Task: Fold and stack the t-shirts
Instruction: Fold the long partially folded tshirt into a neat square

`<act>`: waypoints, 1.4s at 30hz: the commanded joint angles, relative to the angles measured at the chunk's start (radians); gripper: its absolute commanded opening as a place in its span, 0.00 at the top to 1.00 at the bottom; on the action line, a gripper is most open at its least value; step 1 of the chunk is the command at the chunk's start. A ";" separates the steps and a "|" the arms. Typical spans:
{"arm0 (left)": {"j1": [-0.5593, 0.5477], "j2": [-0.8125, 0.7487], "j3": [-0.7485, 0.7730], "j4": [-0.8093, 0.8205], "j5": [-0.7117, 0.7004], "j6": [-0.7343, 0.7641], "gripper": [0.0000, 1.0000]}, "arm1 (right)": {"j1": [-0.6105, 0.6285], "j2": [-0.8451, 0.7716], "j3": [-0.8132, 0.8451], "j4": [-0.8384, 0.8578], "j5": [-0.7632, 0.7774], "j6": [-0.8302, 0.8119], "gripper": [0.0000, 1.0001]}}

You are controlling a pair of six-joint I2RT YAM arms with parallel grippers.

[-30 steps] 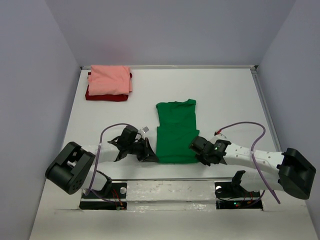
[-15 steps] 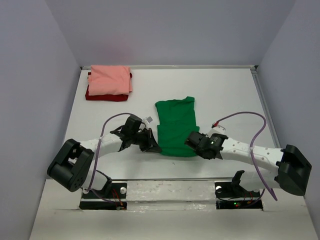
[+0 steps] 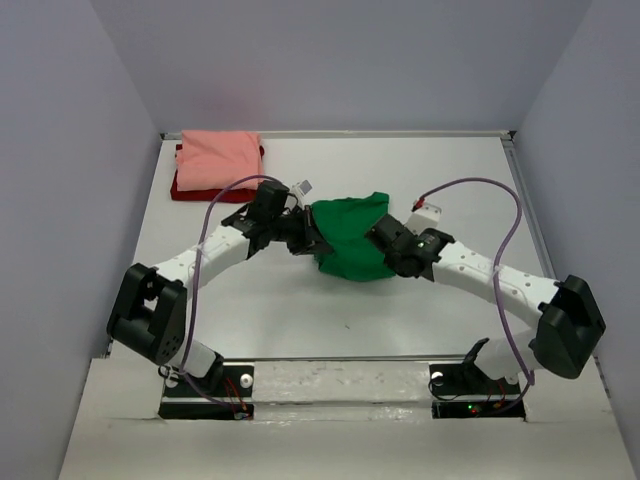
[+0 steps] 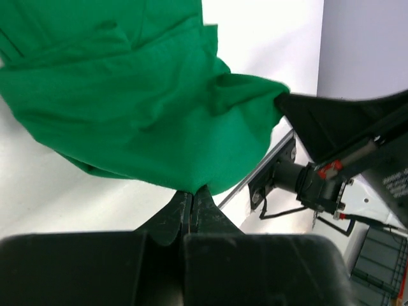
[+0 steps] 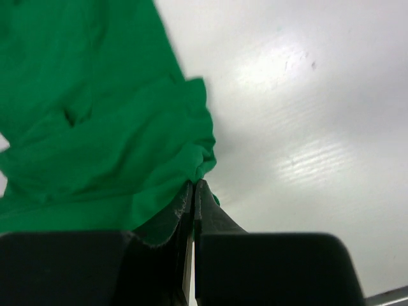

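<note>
The bright green t-shirt (image 3: 350, 240) lies bunched at the table's middle, its near hem lifted and carried back over the rest. My left gripper (image 3: 313, 240) is shut on the hem's left corner; the cloth (image 4: 140, 108) hangs from the fingertips (image 4: 192, 190). At the opposite corner my right gripper (image 3: 381, 237) is shut on the green cloth (image 5: 95, 127), pinched at the tips (image 5: 194, 183). A folded salmon pink t-shirt (image 3: 218, 160) rests on a folded dark red t-shirt (image 3: 205, 192) at the back left.
Grey walls close the table (image 3: 450, 180) on the left, back and right. Both arms reach inward across the table's middle, with purple cables (image 3: 500, 215) arching above them. The arm bases sit on the near ledge (image 3: 340, 385).
Both grippers have carried the green shirt's near hem away from the near edge toward the collar, doubling the shirt over. The flat shirt has become a shorter bunched shape.
</note>
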 commanded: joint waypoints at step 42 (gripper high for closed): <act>0.270 0.742 1.176 -0.454 0.028 0.201 1.00 | -0.516 0.906 1.277 0.131 -0.395 -1.001 1.00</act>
